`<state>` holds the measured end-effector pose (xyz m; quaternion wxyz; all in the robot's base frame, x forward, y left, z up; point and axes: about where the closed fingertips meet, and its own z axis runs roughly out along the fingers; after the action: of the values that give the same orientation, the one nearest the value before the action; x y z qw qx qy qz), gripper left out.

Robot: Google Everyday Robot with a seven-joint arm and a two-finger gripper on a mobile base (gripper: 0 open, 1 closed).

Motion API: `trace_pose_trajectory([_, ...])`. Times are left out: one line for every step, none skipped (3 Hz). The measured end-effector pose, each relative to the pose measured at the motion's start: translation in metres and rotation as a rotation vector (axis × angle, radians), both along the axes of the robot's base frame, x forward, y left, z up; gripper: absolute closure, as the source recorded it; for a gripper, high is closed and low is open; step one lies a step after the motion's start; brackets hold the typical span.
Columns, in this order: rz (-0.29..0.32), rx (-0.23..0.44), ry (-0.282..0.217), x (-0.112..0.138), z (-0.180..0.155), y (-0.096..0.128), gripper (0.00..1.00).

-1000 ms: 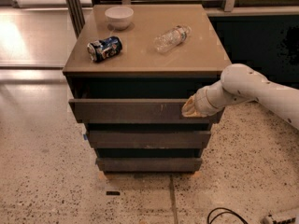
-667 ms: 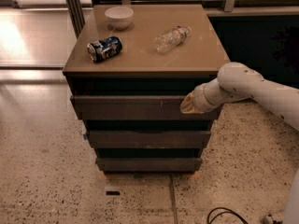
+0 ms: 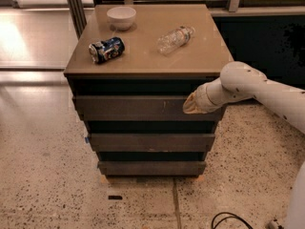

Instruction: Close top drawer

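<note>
The top drawer [image 3: 133,108] is a wide dark grey-brown panel with small white scratches right of centre. It sits just under the cabinet's tan top and sticks out only slightly. My gripper [image 3: 189,105] is at the end of the white arm coming in from the right. It presses against the right part of the drawer front.
On the cabinet top [image 3: 143,56] stand a white bowl [image 3: 121,17], a crushed can [image 3: 106,49] and a clear plastic bottle [image 3: 175,38] lying on its side. Two plainer drawer fronts [image 3: 150,142] sit lower down. A black cable [image 3: 228,219] lies on the speckled floor at the bottom right.
The top drawer has slid further in toward the cabinet. My gripper has moved with it, pushing on the front panel.
</note>
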<state>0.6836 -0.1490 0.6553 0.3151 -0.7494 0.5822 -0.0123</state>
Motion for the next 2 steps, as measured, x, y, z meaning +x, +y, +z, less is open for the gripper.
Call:
trace_pose_trajectory([-0.054,0.014,-0.021,-0.002,0.015,-0.018,1.00])
trace_pose_trajectory([-0.164,0.023,-0.070,-0.007,0.043,-0.056,0.99])
